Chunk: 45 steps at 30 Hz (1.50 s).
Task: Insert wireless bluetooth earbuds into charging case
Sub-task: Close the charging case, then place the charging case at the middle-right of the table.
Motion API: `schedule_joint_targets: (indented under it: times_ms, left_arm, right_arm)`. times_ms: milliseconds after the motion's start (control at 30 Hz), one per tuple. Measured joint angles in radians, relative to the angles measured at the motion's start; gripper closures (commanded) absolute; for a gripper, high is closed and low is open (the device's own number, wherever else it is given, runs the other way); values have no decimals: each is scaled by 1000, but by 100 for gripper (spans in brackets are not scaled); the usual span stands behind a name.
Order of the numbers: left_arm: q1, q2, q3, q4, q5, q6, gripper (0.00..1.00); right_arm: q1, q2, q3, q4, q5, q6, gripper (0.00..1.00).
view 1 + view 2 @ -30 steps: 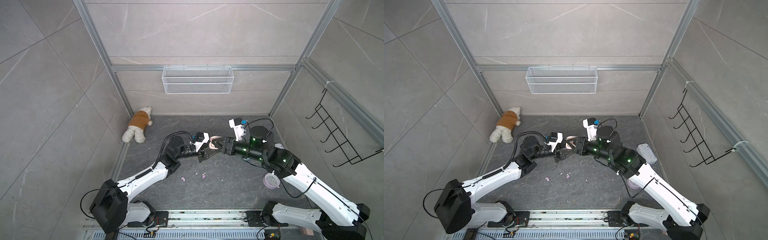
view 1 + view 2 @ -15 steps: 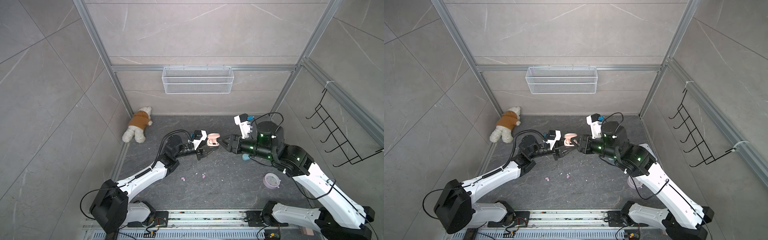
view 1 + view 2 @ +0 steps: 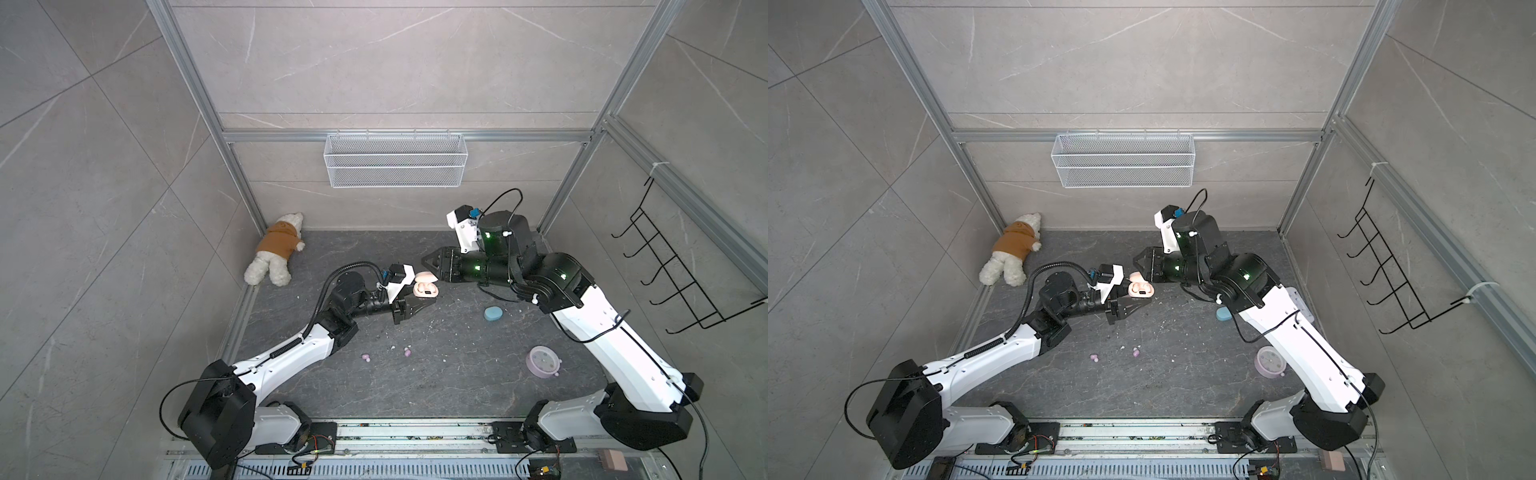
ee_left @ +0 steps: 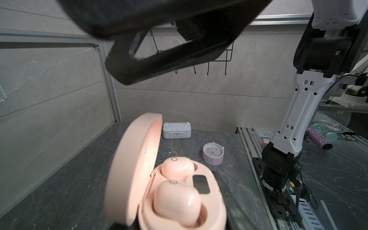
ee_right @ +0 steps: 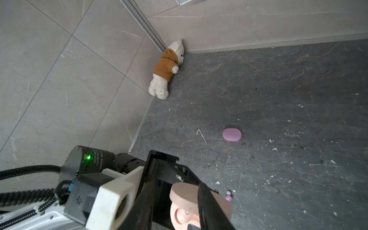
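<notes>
My left gripper (image 3: pixel 426 293) (image 3: pixel 1138 296) is shut on the base of a peach charging case (image 3: pixel 426 287) (image 3: pixel 1139 289) and holds it above the floor with its lid (image 4: pixel 135 169) swung open. Two peach earbuds (image 4: pixel 177 167) (image 4: pixel 177 201) sit in its wells. My right gripper (image 3: pixel 428 262) (image 3: pixel 1139 262) hovers just behind and above the lid with nothing seen in it. Its jaws are partly open. Two lilac earbuds (image 3: pixel 365 357) (image 3: pixel 407 353) lie on the floor in front.
A shut blue case (image 3: pixel 493 313) and a lilac alarm clock (image 3: pixel 541 361) lie under the right arm. A shut lilac case (image 5: pixel 232 135) shows only in the right wrist view. A white box (image 4: pixel 176 130), a teddy (image 3: pixel 276 253), a wire basket (image 3: pixel 395 160) and white crumbs are also there.
A second ago my right gripper's tips were at the case. It drew back to the right, then came in again behind the lid. The left gripper kept hold of the case.
</notes>
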Motion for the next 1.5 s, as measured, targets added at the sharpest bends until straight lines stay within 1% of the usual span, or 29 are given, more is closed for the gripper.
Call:
schedule_joint_targets:
  times_ms: [167,300,533,700,767,800,900,967,1100,1233,1333,1500]
  left_arm:
    - [0,-14,-1,-6,3,2,80]
    - [0,-14,-3,-10,3,3,80]
    - [0,-25,-11,-30,5,6,81]
    - [0,-25,-15,-39,3,13,81]
    - [0,-25,-15,-42,3,17,81]
    - [0,-26,-15,-43,3,19,81]
    - [0,-31,-15,-50,3,36,80]
    - [0,-41,-15,-74,3,56,80]
    - [-8,-58,-15,-134,2,104,80]
    - [-18,-61,-15,-163,2,131,80]
    - [-18,-61,-15,-171,2,138,80]
    - [-18,-61,-15,-171,2,143,80]
  right_arm:
    - [-2,37,46,-80,-18,-22,65]
    - [-2,41,45,-122,-46,-26,67]
    - [18,11,-40,-139,-68,-10,67]
    - [42,-8,-56,-145,-66,5,67]
    - [49,-5,-46,-164,-53,5,63]
    - [51,-1,-35,-180,-47,8,59]
    - [51,5,-13,-216,-33,23,42]
    - [42,8,6,-249,-31,33,34]
    - [14,12,38,-285,-47,47,30]
    - [7,24,39,-293,-92,60,25]
    - [7,41,31,-289,-123,69,24]
    - [7,45,-31,-265,-156,81,24]
